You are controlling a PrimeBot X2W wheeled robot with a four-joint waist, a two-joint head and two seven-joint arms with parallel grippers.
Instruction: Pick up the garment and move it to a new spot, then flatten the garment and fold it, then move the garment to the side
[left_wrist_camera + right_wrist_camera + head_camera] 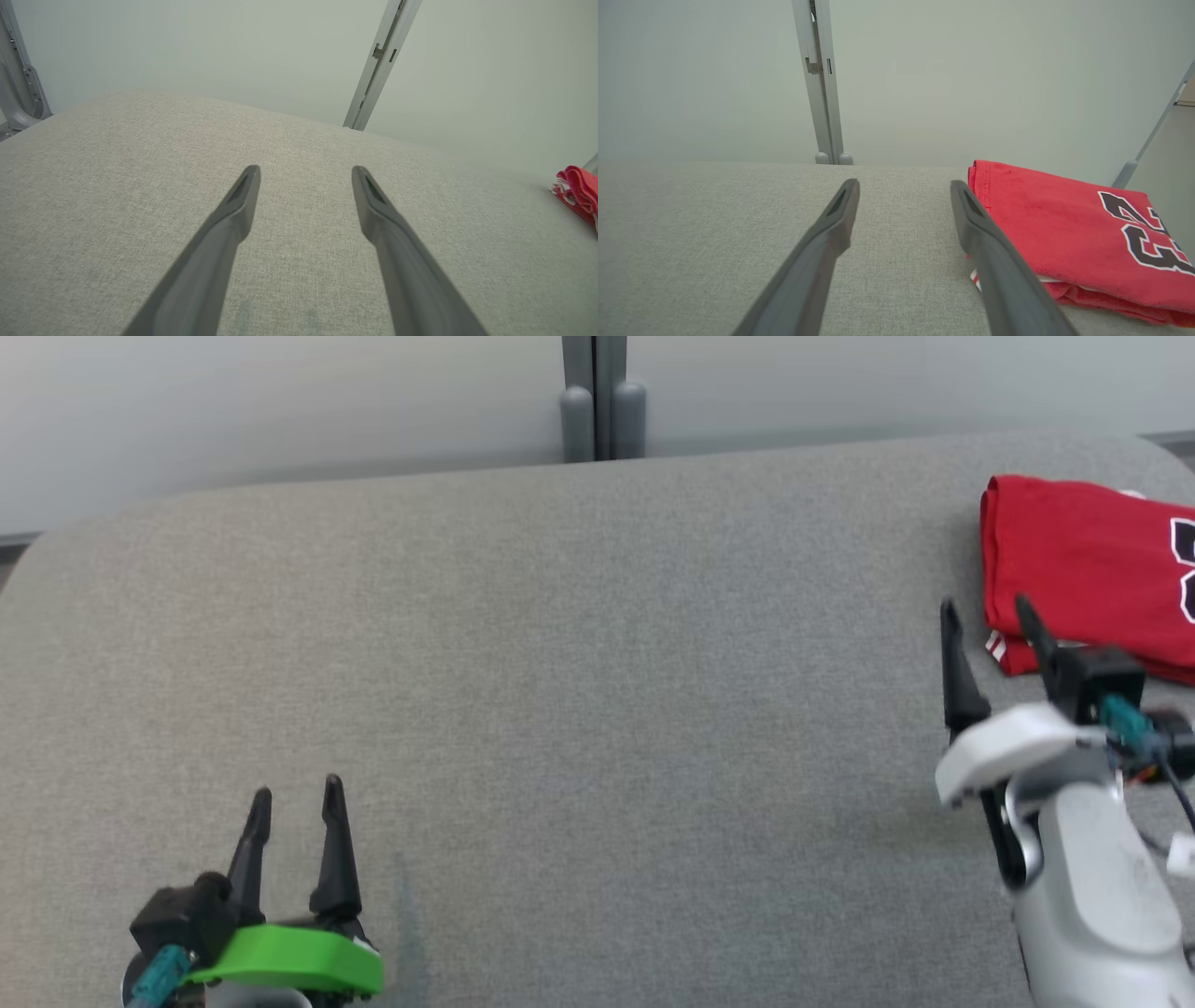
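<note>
Nearest you, your left end effector (297,788) is sitting low on the left over the grey fabric bench (597,691), its two fingers standing wide apart and gripping nothing. Farther out on the right, your right end effector (987,605) is also gaping wide and empty, one finger lying along the near left edge of the folded red jersey (1083,551). The jersey is lying flat at the bench's far right, dark white-edged number facing up, and a grey post (602,401) is standing behind the bench.

The garment (1088,560) lies at the worktop's (560,663) far right corner, seemingly reaching the right edge. My right jaws stand just before its near left corner, and my left jaws are over the near left.
</note>
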